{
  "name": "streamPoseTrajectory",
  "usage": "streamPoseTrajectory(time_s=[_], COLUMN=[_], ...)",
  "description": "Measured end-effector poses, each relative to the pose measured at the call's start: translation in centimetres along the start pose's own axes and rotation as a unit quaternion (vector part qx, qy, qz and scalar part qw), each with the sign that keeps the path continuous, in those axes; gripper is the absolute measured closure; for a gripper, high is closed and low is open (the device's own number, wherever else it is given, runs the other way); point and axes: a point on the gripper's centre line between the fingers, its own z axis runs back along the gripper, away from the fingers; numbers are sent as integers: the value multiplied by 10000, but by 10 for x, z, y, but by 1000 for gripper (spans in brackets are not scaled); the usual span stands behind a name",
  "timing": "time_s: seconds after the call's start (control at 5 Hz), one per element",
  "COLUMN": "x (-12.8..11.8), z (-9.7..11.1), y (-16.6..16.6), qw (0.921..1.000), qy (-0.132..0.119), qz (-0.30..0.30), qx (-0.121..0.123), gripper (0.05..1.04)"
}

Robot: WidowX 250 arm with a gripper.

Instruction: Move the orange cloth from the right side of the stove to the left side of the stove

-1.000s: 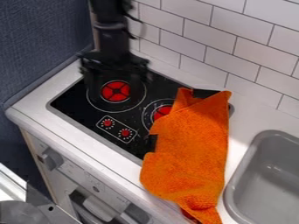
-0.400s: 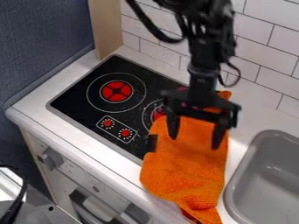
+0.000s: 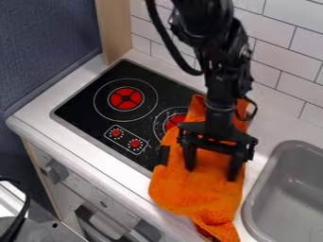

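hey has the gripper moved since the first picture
Yes. The gripper has moved toward the sink and lower in the view, from the fully visible burner to the orange cloth.

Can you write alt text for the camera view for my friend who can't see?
An open black robot gripper hangs over an orange cloth lying partly on a black cooktop with red burners and partly on the white counter, beside a gray sink.

Blk arm in from far edge, R of ctr, bent; gripper hangs pointing down, slight tilt, fingers wide apart, L & R.
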Motion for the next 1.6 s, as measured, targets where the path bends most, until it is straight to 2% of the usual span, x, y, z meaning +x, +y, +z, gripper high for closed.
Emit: streamPoseTrajectory(time_s=[0.4, 0.8, 1.2, 1.6], x=[6, 27, 54, 70], z=[2, 6, 6, 10], y=[31, 82, 109, 142], qw=[9996, 9989, 9972, 9945], qy=[-186, -282, -435, -577], qz=[-121, 161, 279, 463], qx=[156, 340, 542, 735], gripper=[83, 83, 83, 84])
